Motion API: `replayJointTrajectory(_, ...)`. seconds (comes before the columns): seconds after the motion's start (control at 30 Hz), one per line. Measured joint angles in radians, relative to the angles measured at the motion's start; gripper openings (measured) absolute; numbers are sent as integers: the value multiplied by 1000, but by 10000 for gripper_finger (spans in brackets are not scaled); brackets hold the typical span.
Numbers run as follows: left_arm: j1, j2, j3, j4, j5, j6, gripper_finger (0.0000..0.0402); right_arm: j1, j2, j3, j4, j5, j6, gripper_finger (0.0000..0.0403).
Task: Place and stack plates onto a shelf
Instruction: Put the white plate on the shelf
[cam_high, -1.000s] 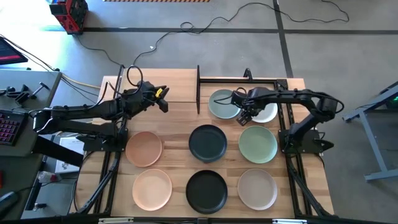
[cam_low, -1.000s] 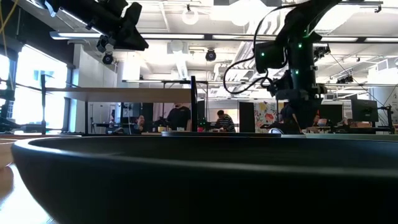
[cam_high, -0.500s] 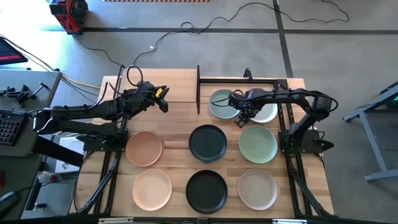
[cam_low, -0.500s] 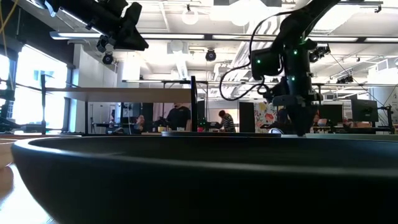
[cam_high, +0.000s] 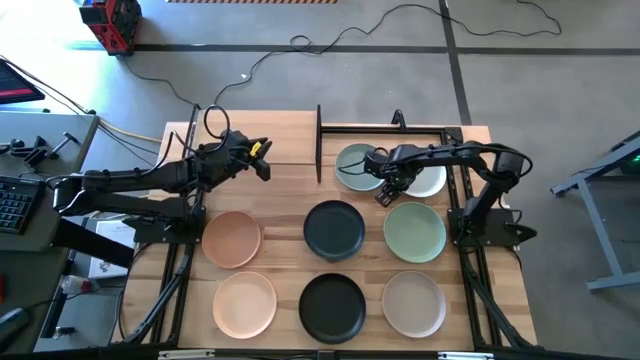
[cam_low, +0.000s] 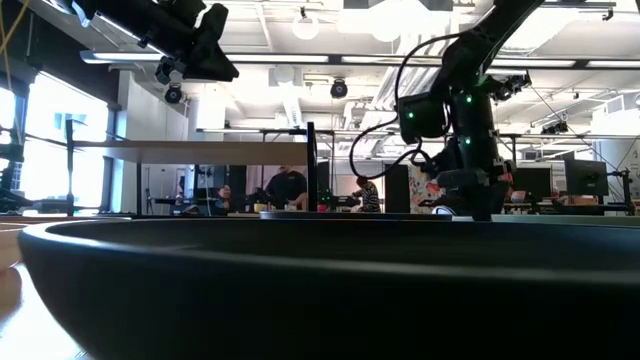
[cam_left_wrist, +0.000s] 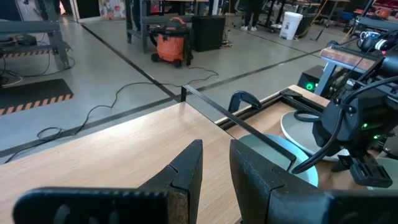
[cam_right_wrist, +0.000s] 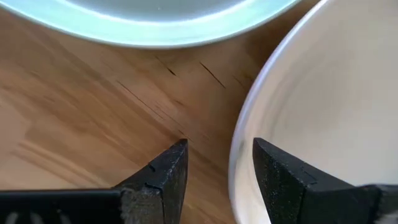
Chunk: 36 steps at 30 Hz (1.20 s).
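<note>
Right hand (cam_high: 381, 190): positioned low at the near edge of the two far plates, between the pale blue-grey round matte plate (cam_high: 357, 166) and the white round matte plate (cam_high: 428, 181). In the right wrist view the fingers stand partly open, one dark finger (cam_right_wrist: 163, 174) over bare wood, the other finger (cam_right_wrist: 283, 177) over the rim of the white plate (cam_right_wrist: 323, 112). Nothing is clamped.
Left hand (cam_high: 262, 160): raised over the far left part of the planked wooden desk (cam_high: 285, 130), well apart from all plates. Fingers (cam_left_wrist: 186, 171) stand slightly apart with nothing between them.
Far plates: the pale blue-grey plate and the white plate lie side by side inside the thin black metal frame (cam_high: 385, 128) at the far right of the desk, rims near each other.
Middle row: peach-pink round plate (cam_high: 231, 238) at left, black round plate (cam_high: 334, 229) at centre, pale green round plate (cam_high: 415, 231) at right.
Near row: pale peach round plate (cam_high: 244, 304) at left, second black round plate (cam_high: 332, 307) at centre, beige round plate (cam_high: 413, 303) at right.
Plate condition: all eight lie flat and separate; none is stacked.
Low view: a dark plate rim (cam_low: 320, 290) fills the foreground.
</note>
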Motion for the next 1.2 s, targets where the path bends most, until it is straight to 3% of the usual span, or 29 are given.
replayJointTrajectory(0.2, 0, 0, 0, -1, 0, 0, 71, 0, 1, 0, 1, 4, 8, 138)
replayJointTrajectory(0.6, 0, 0, 0, -6, 0, 0, 71, 0, -1, 0, -9, 9, 21, 8)
replayJointTrajectory(1.2, 0, 0, 0, -6, 0, 0, 71, 0, -46, 4, -70, 5, 62, 1)
